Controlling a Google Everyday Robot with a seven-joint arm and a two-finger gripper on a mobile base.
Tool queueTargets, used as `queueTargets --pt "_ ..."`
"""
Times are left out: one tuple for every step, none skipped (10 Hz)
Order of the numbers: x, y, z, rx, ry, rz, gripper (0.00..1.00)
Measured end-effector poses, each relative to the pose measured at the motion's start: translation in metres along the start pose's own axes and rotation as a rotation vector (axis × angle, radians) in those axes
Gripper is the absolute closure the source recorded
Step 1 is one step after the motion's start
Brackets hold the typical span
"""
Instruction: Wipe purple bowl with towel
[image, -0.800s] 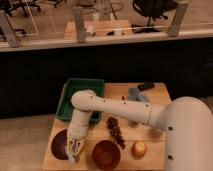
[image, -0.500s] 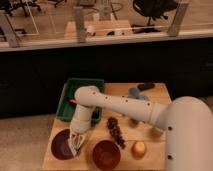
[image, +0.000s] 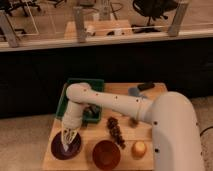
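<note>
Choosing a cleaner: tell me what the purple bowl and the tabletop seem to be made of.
Purple bowl: smooth plastic or glazed ceramic, going by its even dark colour; which one is unclear. Tabletop: likely wood, pale tan and matte. The gripper hangs over the bowl.

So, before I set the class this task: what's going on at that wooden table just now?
A white robot arm reaches down to the front left of the wooden table, its gripper right over the shallow round dark purple bowl. Something pale at the gripper's tip, likely the towel, meets the bowl's inside. The reddish-brown round bowl beside it and the green tray behind are not being handled.
</note>
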Motion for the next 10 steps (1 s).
queueTargets --pt "-0.003 -0.012 0.006 -0.004 -0.008 -0.02 1.0" --pt "-0.01 -0.022 0.012 -0.007 -0.019 -0.048 1.0" --pt "-0.02 -0.026 0.014 -0.005 -0.032 -0.069 1.0" --pt "-0.028 -0.025 0.015 -0.004 -0.043 -0.082 1.0" --pt "-0.042 -0.02 0.019 -0.012 -0.06 -0.098 1.0" --pt "-0.052 -0.015 0.021 -0.019 -0.07 -0.107 1.0" --pt "-0.063 -0.008 0.024 -0.03 -0.083 -0.113 1.0" --pt "-0.071 0.003 0.026 -0.05 -0.1 -0.114 1.0" --pt "-0.075 0.011 0.027 -0.061 -0.107 -0.11 1.0" --pt "-0.077 0.022 0.025 -0.069 -0.11 -0.1 1.0"
